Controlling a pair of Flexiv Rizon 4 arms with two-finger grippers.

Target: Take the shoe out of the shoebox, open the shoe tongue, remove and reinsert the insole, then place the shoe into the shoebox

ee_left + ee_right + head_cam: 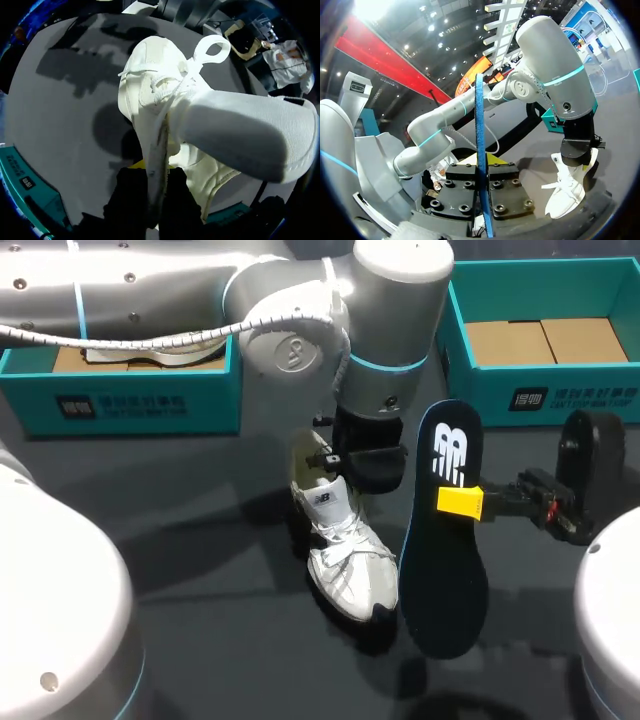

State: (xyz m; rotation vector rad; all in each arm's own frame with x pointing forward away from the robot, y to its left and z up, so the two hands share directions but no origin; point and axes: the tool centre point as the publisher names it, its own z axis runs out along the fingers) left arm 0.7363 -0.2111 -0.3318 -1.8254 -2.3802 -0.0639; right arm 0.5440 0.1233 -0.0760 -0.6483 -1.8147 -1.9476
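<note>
My left gripper (360,468) clamps the shoe (345,555) at its heel collar, toe tilted down. My right gripper (462,502) pinches the insole (445,580), upright beside the shoe.

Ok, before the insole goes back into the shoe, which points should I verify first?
1. The right tool grips the dark blue foam insole: ok.
2. The left tool grips the white mesh sneaker at its collar: ok.
3. Insole fully out of the sneaker: ok.
4. Sneaker opening free for the insole: cannot tell, left tool hides it.
5. The teal cardboard shoebox is open: ok.
</note>
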